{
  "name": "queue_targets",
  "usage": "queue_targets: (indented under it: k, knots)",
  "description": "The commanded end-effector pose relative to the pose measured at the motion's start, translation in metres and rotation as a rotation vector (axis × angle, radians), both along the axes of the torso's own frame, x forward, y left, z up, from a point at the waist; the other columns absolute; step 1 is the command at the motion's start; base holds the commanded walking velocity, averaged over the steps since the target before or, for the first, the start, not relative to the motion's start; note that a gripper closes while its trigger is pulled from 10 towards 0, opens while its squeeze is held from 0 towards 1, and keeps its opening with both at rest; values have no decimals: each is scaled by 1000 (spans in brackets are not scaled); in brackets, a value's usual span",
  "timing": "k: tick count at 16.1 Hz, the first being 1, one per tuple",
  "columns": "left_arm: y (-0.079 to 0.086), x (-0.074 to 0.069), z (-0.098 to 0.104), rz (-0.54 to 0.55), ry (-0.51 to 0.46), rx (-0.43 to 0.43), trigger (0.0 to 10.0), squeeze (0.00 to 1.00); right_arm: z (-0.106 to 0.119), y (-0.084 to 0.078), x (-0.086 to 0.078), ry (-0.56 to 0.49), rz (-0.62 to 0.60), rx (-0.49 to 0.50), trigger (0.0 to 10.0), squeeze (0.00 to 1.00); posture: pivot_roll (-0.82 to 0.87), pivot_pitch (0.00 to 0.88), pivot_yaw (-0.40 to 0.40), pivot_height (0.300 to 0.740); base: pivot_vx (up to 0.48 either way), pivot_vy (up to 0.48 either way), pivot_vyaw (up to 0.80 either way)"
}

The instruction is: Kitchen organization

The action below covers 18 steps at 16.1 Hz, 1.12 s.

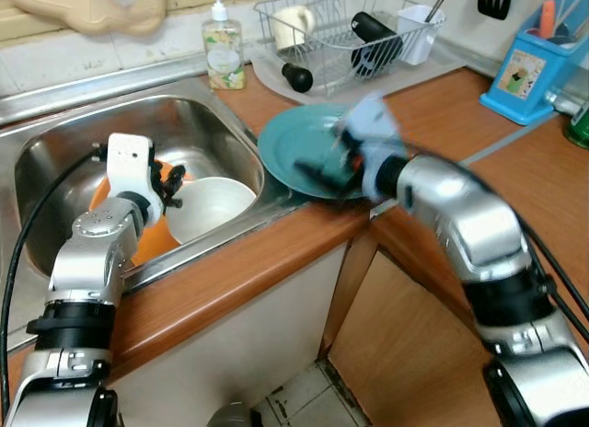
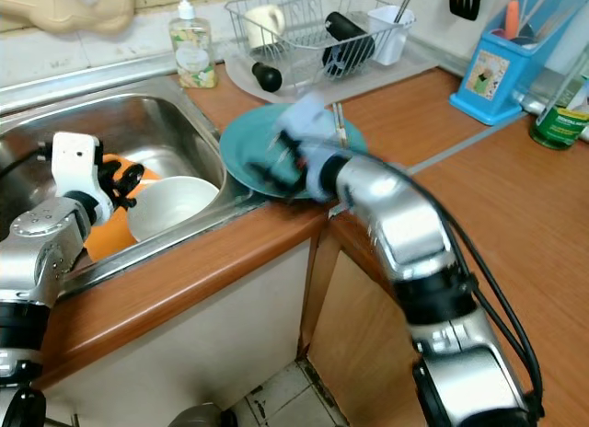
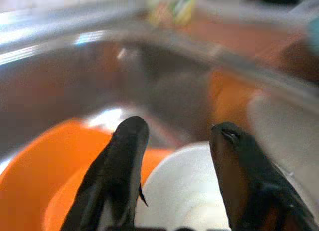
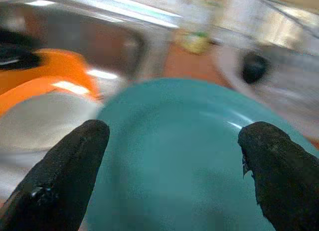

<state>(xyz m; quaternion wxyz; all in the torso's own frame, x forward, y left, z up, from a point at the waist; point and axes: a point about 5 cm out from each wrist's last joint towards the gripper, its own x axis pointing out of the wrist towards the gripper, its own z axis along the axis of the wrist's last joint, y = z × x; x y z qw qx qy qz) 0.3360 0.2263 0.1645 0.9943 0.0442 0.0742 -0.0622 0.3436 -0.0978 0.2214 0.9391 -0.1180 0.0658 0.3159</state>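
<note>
Kitchen scene, head and wrist views. The teal plate [image 1: 299, 146] lies flat on the wooden table [image 1: 515, 183], its near-left rim overhanging the edge of the steel sink [image 1: 198, 123], with the dish rack [image 1: 354, 27] well behind it. The right gripper [image 4: 172, 161] hangs just over the plate's near portion, jaws spread wide and holding nothing; in the right wrist view the plate spans the gap between the 2 black fingertips [image 4: 65, 166], so the plate lies directly ahead of and below the jaws. Being round, the plate offers no long axis; a grasp would likely have to take the rim, judged most accessible at the overhang toward the sink. The left gripper [image 1: 170, 183] sits inside the sink, jaws apart and empty, above the white bowl [image 1: 210, 204] that rests beside and partly on an orange bowl [image 3: 30, 186]. The right arm is the nearer to the teal plate; the left is nearer to the bowl.
</note>
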Motion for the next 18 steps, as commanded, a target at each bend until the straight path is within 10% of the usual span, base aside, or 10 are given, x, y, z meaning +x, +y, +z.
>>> queue_targets:
  k: [1,4,5,6,7,10,11,12,18]
  knots:
    - [-4,-2,10,-48,-63,-8,10000,1000,4,-9,7,10,-89,17,10000,1000,-7,0,45,740,0,0,0]
    - [-18,-13,19,-212,-121,-29,10000,1000,2,-27,29,44,-290,1,10000,1000,-2,0,40,740,0,0,0]
    - [-26,-19,20,-307,-106,-31,10000,1000,0,-32,34,75,-345,-19,10000,365,-2,0,38,740,0,0,0]
    - [-36,-28,21,-421,-89,-27,10000,545,-2,-36,40,126,-391,-11,10000,0,0,0,37,740,0,0,0]
    - [-41,-34,22,-489,-85,-23,10000,0,-4,-37,43,165,-401,13,10000,0,0,0,37,740,0,0,0]
    - [-53,-44,22,-626,-57,-37,10000,0,-13,-36,48,266,-407,25,9686,0,4,0,35,740,0,0,0]
    - [-59,-48,23,-673,-47,-42,10000,0,-19,-33,50,298,-407,28,2157,0,8,0,31,740,0,0,0]
    - [-61,-50,24,-689,-47,-44,10000,0,-23,-32,51,312,-408,25,157,0,9,0,31,740,0,0,0]
    - [-62,-52,25,-706,-33,-41,10000,0,-28,-27,55,330,-383,46,0,0,12,0,34,740,0,0,0]
